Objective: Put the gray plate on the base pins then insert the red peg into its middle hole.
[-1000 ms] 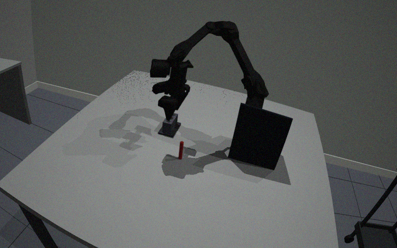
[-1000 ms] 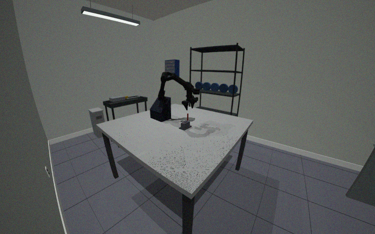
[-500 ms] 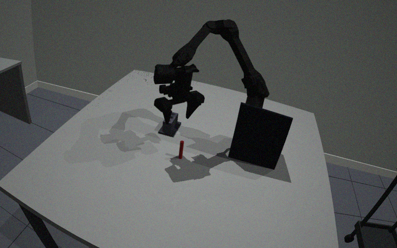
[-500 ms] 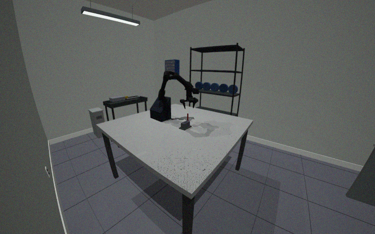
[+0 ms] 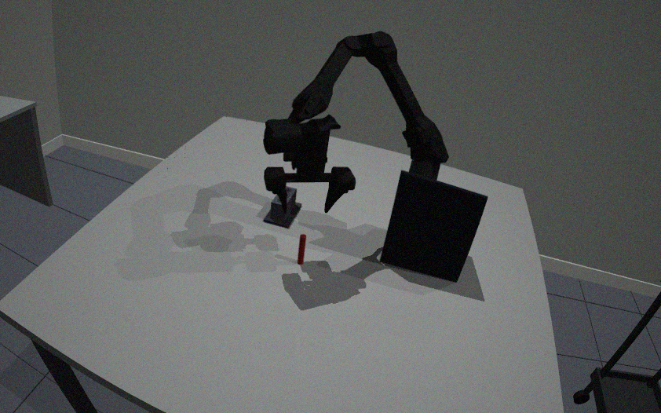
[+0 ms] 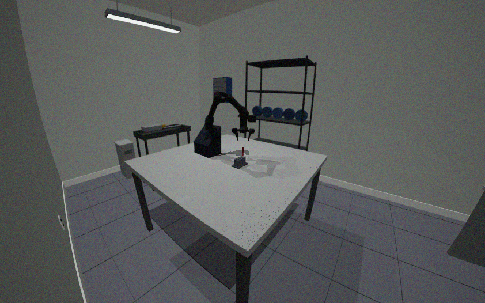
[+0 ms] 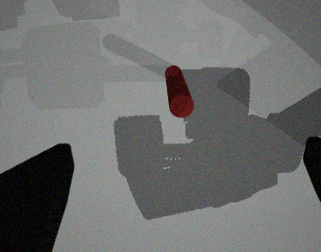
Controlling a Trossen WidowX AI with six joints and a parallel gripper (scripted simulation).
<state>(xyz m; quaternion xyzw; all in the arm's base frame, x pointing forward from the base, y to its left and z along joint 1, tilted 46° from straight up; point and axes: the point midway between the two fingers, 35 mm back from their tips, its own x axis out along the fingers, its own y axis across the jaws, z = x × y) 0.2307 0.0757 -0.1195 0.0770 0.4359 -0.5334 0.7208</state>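
Observation:
The gray plate [image 5: 291, 195] [image 6: 239, 160] sits low and looks level on the dark base [image 5: 279, 221] [image 6: 234, 166]. The pins and the middle hole cannot be made out now. The red peg [image 5: 301, 250] [image 6: 242, 151] [image 7: 179, 93] stands upright on the table, apart from the base. My gripper [image 5: 305, 211] [image 6: 242, 140] [image 7: 195, 153] is open and empty, pointing down above the table. One finger partly covers the plate in the top view. In the wrist view the peg shows between the fingers sideways, beyond the line of the fingertips; plate and base are out of that view.
The arm's dark box-shaped mount [image 5: 433, 228] [image 6: 208, 141] stands on the white table [image 5: 251, 333] [image 6: 184, 180], to the right of the peg in the top view. Shadows of the arm fall around the peg and base. A shelf rack [image 6: 280, 91] stands beyond the table.

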